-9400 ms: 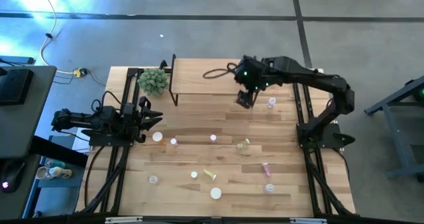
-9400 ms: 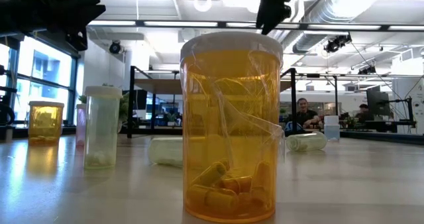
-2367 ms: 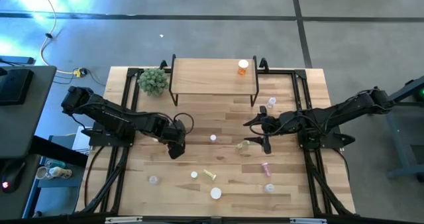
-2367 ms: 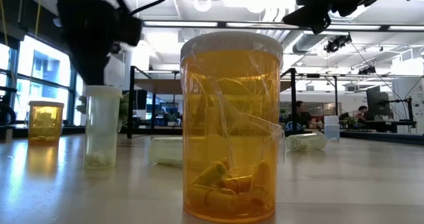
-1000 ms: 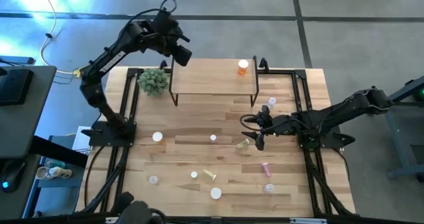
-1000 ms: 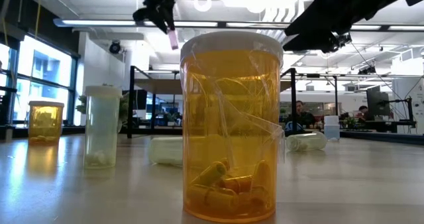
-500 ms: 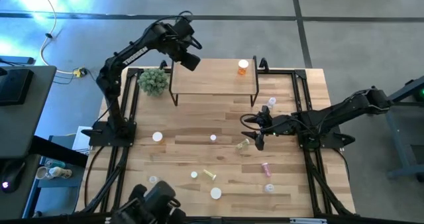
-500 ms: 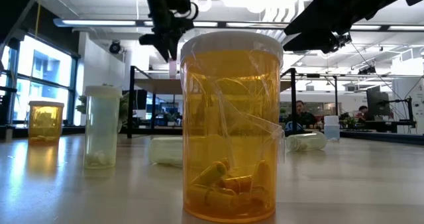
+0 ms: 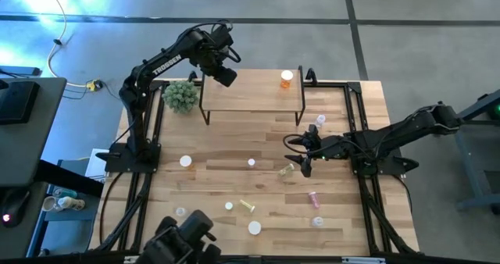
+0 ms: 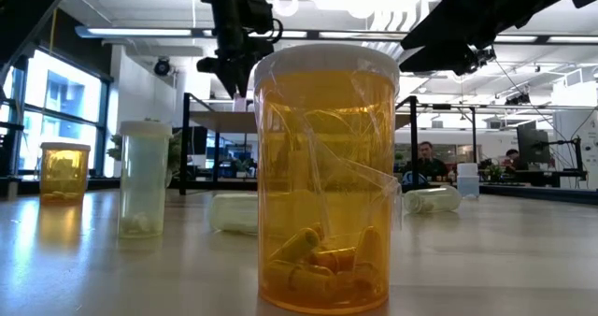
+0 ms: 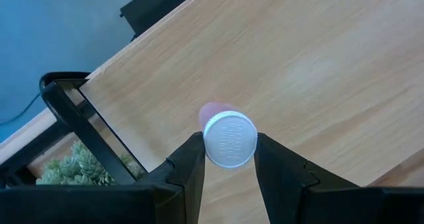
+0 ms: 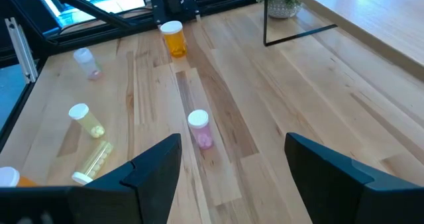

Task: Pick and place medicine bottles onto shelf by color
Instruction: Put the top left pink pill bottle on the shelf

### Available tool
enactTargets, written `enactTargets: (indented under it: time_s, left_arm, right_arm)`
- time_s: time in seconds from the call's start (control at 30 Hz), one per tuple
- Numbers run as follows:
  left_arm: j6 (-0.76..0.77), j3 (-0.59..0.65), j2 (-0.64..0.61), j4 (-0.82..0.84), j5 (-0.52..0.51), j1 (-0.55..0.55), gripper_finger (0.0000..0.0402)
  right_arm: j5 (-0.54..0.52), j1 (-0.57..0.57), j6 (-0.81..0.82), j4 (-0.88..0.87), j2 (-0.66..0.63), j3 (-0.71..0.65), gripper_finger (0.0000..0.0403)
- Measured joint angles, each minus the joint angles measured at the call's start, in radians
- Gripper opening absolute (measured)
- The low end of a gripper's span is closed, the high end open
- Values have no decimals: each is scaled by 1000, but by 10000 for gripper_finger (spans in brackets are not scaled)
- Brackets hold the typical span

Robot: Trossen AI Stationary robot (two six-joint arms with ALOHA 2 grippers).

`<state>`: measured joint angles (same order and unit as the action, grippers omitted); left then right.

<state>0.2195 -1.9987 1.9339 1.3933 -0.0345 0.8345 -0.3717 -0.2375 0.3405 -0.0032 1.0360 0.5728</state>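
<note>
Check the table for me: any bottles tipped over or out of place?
Yes. A yellow-green bottle lies on its side on the table, as does another by the right gripper, and a pink one. No spilled pills visible.

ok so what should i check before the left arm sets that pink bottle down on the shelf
1. Grip: the left gripper is closed on the white-capped translucent pink pill bottle, held at its cap, ok.
2. Position: in the high view that gripper is over the left end of the small light-wood shelf with black metal legs, ok.
3. Landing spot: bare wood below the bottle in the left wrist view, ok.
4. Colour grouping: the orange bottle stands alone at the shelf's right end, well apart, ok.
5. Height above the board: cannot tell.
6. Other arm: the open right gripper is well above the table, away from the shelf, ok.
</note>
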Motion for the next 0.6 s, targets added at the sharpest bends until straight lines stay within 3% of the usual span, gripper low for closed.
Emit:
enactTargets:
  time_s: [0.4,0.6]
  left_arm:
    - [-6,1,-1,-5,-5,3,112]
    - [-14,3,0,-15,-20,4,136]
  right_arm:
    - [0,0,0,0,0,0,261]
    - [0,0,0,0,0,0,261]
